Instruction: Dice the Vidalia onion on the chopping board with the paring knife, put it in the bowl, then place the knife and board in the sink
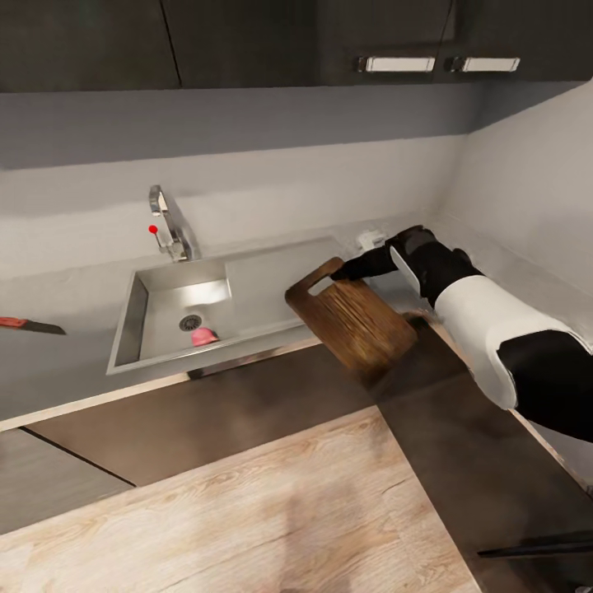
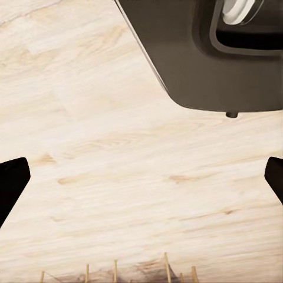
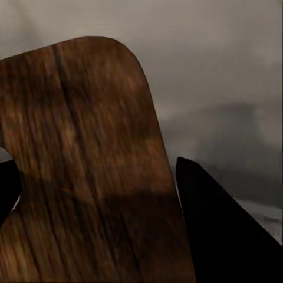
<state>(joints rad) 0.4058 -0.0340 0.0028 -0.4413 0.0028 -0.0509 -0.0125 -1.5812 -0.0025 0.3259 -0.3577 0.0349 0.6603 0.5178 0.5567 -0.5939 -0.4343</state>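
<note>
Right gripper [image 1: 350, 270] clamps chopping board [image 1: 354, 321] — beside sink [image 1: 165, 309].

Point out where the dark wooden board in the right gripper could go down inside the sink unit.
The flat drainboard wing, between the basin and the dark brown wood-grain chopping board held by the right gripper, is bare. The light-grey sink basin is tighter: a pink object sits beside the round drain.

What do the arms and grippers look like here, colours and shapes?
The right arm has a glossy white rounded shell between black segments, ending in a black wrist and the right gripper. Its fingers are plain matte black wedges tapering to a point. The left gripper has matching black fingertips. No cables or markings are visible.
</note>
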